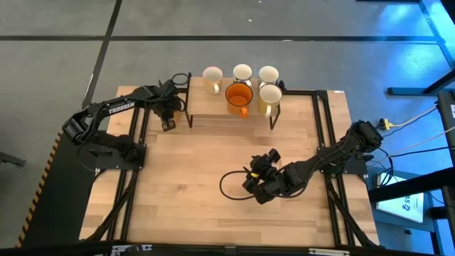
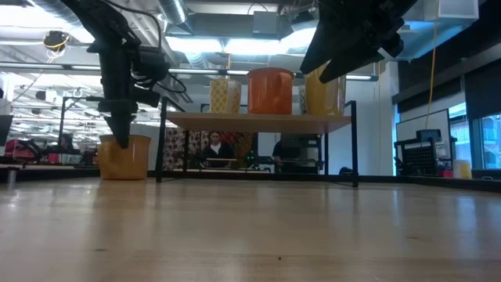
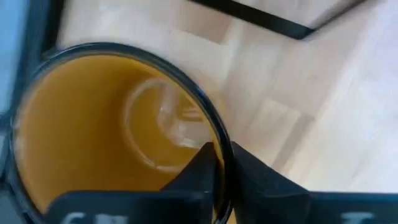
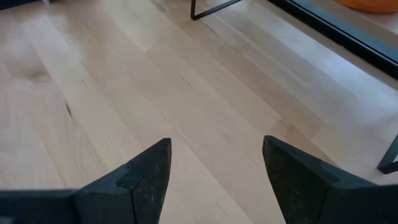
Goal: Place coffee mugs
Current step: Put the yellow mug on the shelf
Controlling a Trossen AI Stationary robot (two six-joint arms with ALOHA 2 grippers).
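Note:
The amber-yellow mug (image 2: pixel 124 158) stands upright to the left of the wooden rack (image 1: pixel 231 112). In the high view my left gripper (image 1: pixel 169 112) hides it. My left gripper (image 2: pixel 119 135) comes down onto the mug and is shut on its rim. The left wrist view looks into the mug's amber inside (image 3: pixel 93 124). Several white mugs (image 1: pixel 242 72) and the bright orange mug (image 1: pixel 239 96) stand on the rack's top. My right gripper (image 1: pixel 259 181) hovers open over the middle of the table, touching nothing (image 4: pixel 214 168). My left gripper holds the amber mug by its rim (image 3: pixel 219 134). One finger (image 3: pixel 199 171) is inside the mug and the other (image 3: pixel 264 183) is outside its wall. The fingers come from above, pointing down. The mug is upright, its base (image 2: pixel 124 177) at table level.
The rack stands on thin black legs (image 2: pixel 354 145) at the table's far edge, with open space under its shelf. A black cable loop (image 1: pixel 231 186) lies by my right gripper. Bare wood (image 1: pixel 192 178) spreads across the table's middle and near side. People show in the room behind (image 2: pixel 213 147).

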